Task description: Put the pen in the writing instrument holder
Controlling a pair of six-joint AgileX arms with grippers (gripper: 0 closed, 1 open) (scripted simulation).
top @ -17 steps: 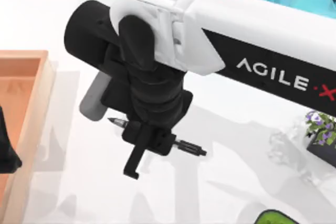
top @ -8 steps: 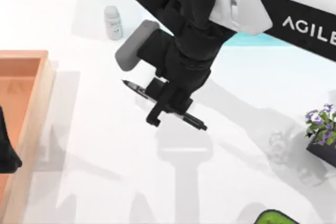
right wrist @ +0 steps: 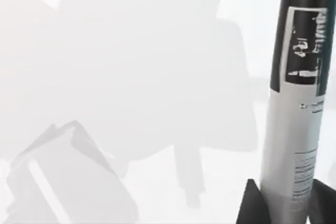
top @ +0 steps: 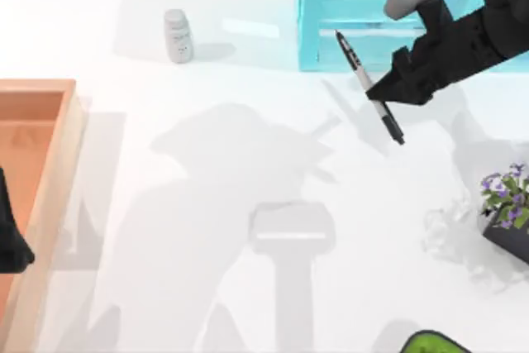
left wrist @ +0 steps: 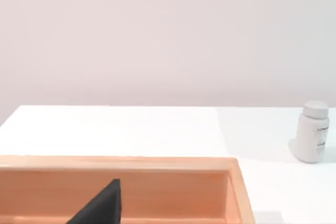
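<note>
- Top view: table (top: 248, 204) is the carrier, with its widest bare stretch through the centre and near edge. Any retreat or retry has room there.
- Wooden tray (top: 50, 88) lies along the table's left edge. Left gripper (top: 12, 245) is parked over it, dark tip low in the left wrist view (left wrist: 100, 205); cannot tell how its fingers stand.
- Translucent blue holder (top: 364, 22) stands at the far edge, right of centre, and I take it for the writing instrument holder. Its near wall lies just beside the pen's upper end.
- Right gripper (top: 388, 88) hangs above the table near the far right corner, fingers closed on the pen (top: 368, 88) about mid-barrel. Right wrist view shows the label band (right wrist: 294, 145) seated between the two finger pads (right wrist: 252, 203).
- Pen is off the table, slanted, one end toward the holder and the other toward the table centre.
- Risk, judged: the slanted pen could catch the holder's rim on entry and pivot in the grip. An early release could drop it outside the wall.
- Potted plant (top: 504, 204) at the right edge crowds any swing on that side.
- Small white bottle (top: 177, 35) near the far edge, well apart to the left; low risk.
</note>
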